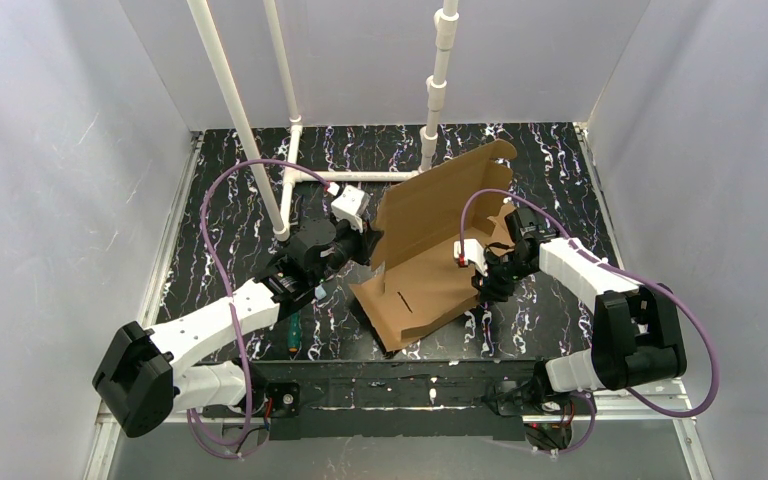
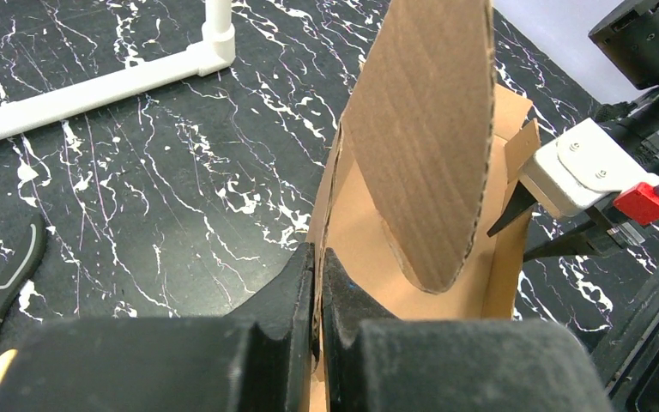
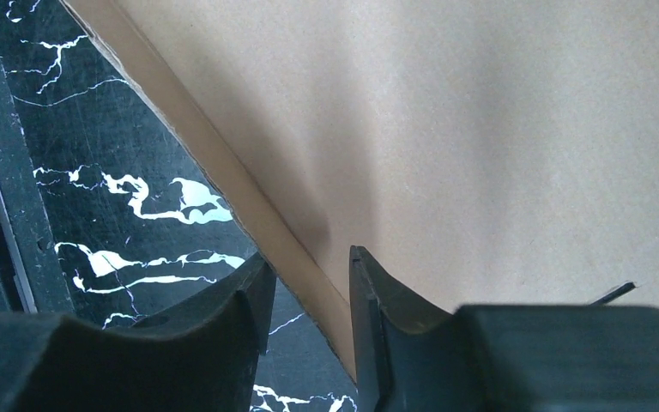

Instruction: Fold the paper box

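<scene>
The paper box (image 1: 430,240) sits mid-table, just to the near side of the white pipe frame (image 1: 245,130). It is partly formed. One large panel with a rounded flap stands tilted up at the end toward the frame. The slotted base lies flat at the end away from it.

The left end effector (image 2: 318,275) is closed tight on the box edge that faces the frame's slanted pipe. The thin wall is pinched between its fingers, apparently to steady the raised panel while the opposite side is worked.

The right end effector (image 3: 309,292) is on the side of the box away from the frame. Its jaws are partly apart and straddle a cardboard edge. A gap shows beside the board, so I judge it has no grip.

The material is plain brown corrugated card with fluting visible at the cut edges, crisp creases and die-cut slots. The table (image 1: 220,200) is glossy black with white veining. A dark-handled tool (image 1: 291,335) lies on the near side of the frame, apart from the box.
</scene>
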Tool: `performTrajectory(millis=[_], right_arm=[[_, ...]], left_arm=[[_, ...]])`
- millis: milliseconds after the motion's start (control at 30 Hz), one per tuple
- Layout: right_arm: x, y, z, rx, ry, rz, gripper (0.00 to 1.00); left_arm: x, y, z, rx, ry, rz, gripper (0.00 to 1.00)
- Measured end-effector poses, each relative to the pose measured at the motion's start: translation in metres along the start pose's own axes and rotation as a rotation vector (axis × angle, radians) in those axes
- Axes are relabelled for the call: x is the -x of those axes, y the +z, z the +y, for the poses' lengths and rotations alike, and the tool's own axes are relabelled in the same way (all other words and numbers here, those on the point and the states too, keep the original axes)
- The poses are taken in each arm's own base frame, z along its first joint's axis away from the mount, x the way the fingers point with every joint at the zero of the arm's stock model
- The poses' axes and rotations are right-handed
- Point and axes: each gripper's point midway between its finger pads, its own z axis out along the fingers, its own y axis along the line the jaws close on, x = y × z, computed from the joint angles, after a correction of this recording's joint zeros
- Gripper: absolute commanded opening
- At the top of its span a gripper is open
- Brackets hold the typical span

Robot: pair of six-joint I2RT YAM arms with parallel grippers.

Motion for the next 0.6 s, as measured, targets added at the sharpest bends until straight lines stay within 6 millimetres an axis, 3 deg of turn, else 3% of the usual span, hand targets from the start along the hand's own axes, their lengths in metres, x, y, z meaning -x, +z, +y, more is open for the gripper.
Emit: performTrajectory(millis=[267,600], right_arm=[[-0.002,0.0,-0.001,-0.009,0.022,0.015,0.36],[-0.002,0.0,-0.008,-0.04,0.04,0.019,0.45]], left_arm=[[0.0,0.0,0.002,0.005,0.002,0.0,0.0],[0.018,0.001,0.006,0.016,0.013,-0.033,0.0]])
